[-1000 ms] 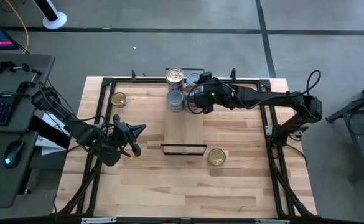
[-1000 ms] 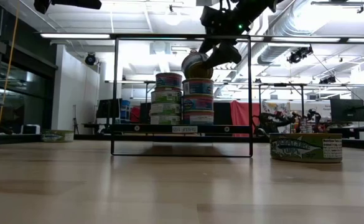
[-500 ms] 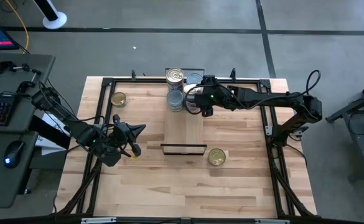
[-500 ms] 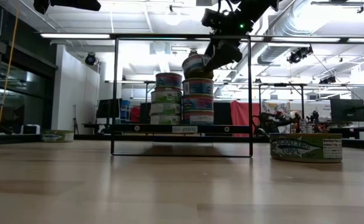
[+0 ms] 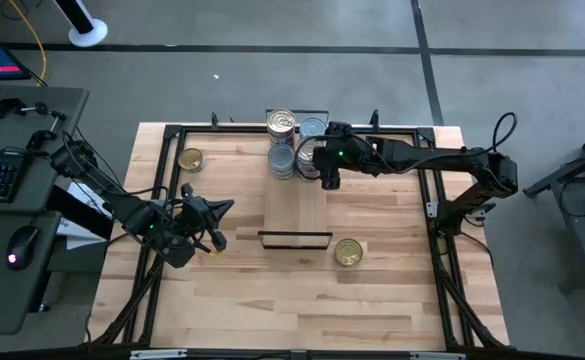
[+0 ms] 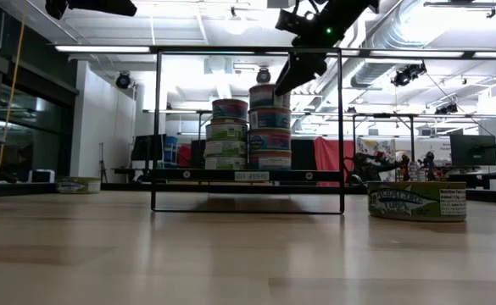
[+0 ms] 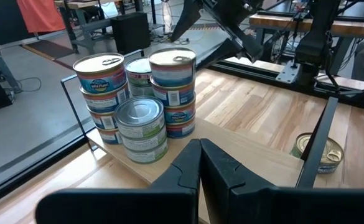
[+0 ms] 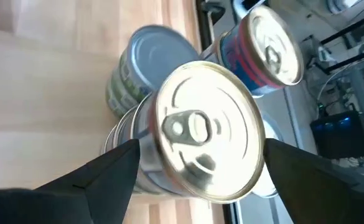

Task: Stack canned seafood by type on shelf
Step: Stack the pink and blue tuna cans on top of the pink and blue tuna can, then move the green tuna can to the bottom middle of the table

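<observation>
The right hand (image 5: 324,168) hangs over the far end of the shelf (image 5: 297,207), its fingers (image 8: 113,171) spread wide on either side of the gold-topped tin (image 8: 210,148) that tops one stack; in the right wrist view both fingers are right up against the tin's sides. In the low view this hand (image 6: 303,70) reaches a finger down over the side of the taller stack's top tin.

The tins stand stacked at the shelf's far end, near the far edge of the tabletop (image 5: 372,280). In the left wrist view four stacks (image 7: 137,96) cluster together there, with a silver-topped green-labelled stack (image 7: 142,127) nearest that camera.

Two tins lie loose on the tabletop: one gold-topped tin (image 5: 190,159) near the far left corner, and another (image 5: 348,252) just beside the shelf's near end, on its right.

The left hand (image 5: 212,224) waits at the tabletop's left edge with its fingers (image 7: 222,171) pressed together, holding nothing.
</observation>
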Motion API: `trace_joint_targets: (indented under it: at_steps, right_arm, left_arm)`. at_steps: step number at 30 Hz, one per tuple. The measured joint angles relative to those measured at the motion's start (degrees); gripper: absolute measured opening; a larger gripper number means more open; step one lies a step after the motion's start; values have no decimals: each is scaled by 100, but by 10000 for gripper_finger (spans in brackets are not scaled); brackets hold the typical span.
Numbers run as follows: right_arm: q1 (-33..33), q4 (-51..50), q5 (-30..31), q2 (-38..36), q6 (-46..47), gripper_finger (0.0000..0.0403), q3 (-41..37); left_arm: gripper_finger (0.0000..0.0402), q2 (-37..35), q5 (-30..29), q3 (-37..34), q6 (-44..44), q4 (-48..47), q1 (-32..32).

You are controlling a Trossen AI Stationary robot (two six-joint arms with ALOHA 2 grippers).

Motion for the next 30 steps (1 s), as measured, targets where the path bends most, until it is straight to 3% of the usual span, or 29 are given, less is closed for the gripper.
trace_joint_targets:
  at_steps: [8, 11, 16, 20, 25, 30]
  right_arm:
    - [44, -431, -32, -28, 11, 332, 104]
    - [203, -1099, -147, -97, 478, 332, 442]
    - [341, -3074, -1296, -138, 2071, 332, 1328]
    - [497, -4687, -2131, -415, 2478, 332, 1518]
    - [958, -4814, -2245, -1713, 3732, 332, 376]
    - [1601, -3283, -2079, -3328, 6330, 332, -1368]
  left_arm:
    - [0, 0, 1, 0, 0, 0, 2]
    - [0, 0, 113, 0, 0, 1, 2]
    - [0, 0, 291, 0, -351, 39, 0]
    - [0, -13, 355, 0, -52, 37, 15]
    - [0, -349, 1245, 2, 472, 41, 274]
    - [0, -995, 1695, 4, 578, 357, 629]
